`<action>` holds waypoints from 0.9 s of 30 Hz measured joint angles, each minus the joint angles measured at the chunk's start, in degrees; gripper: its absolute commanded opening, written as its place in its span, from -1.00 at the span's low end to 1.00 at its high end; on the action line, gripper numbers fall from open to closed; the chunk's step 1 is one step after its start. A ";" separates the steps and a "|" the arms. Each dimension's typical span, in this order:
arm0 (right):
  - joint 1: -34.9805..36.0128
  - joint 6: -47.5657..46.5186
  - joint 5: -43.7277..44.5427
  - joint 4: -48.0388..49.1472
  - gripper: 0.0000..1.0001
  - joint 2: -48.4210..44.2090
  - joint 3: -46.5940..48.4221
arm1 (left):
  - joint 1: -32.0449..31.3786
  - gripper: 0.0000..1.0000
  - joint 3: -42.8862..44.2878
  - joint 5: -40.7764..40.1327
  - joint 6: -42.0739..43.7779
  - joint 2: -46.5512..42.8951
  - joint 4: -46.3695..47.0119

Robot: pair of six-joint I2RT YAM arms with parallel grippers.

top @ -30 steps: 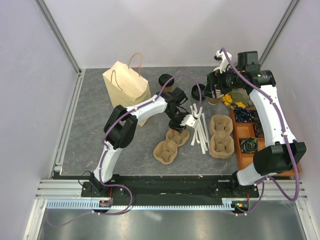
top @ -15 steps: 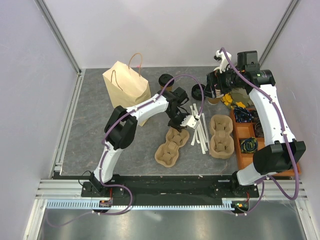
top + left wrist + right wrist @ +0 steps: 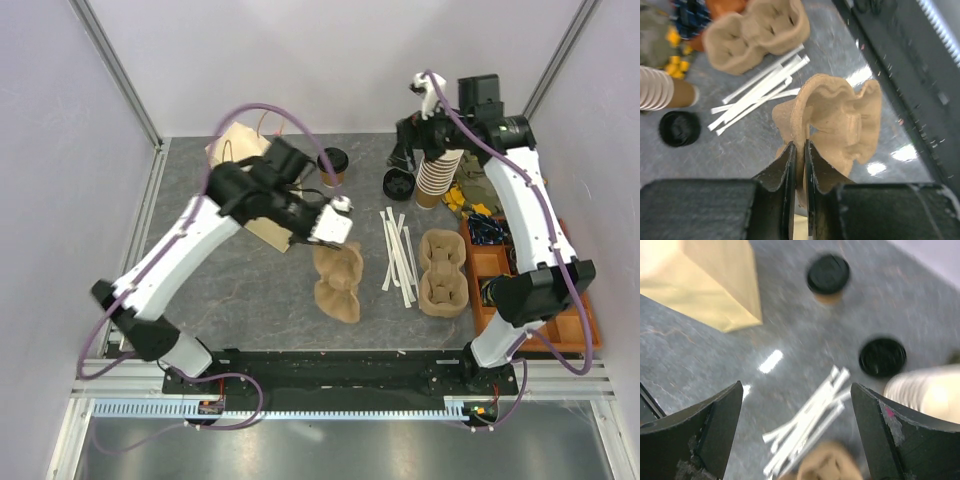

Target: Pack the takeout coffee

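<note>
The paper bag (image 3: 232, 150) is standing upright at the back, likely waiting to be loaded. The left gripper (image 3: 800, 150) is pinching the rim of a pulp cup carrier (image 3: 840, 117) and tilting it up, probably to reposition it. The right gripper (image 3: 796, 387) is hanging spread wide and empty, facing the lidded coffee cup (image 3: 828, 276), which is sitting just beside the bag. No writing is showing.

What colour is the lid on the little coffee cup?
Black. The lid shows best in the right wrist view.
</note>
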 measured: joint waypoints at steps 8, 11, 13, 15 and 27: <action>11.69 -0.13 1.57 3.45 0.92 11.26 17.35 | 18.75 -0.96 -6.75 10.43 -21.38 -15.37 5.92; 14.23 1.95 1.95 8.52 0.84 13.40 18.01 | 25.16 -0.96 -11.56 11.28 -30.29 -20.96 11.85; 15.80 4.09 2.12 12.41 0.82 14.71 17.94 | 27.91 -0.96 -14.10 10.99 -36.46 -24.83 15.87; 17.42 6.10 2.21 16.13 0.79 16.09 17.94 | 31.08 -0.96 -15.04 9.66 -42.86 -28.17 20.02; 26.77 9.55 4.35 24.09 0.59 23.61 18.91 | 44.19 -0.96 -11.58 -8.09 -66.62 -32.39 33.44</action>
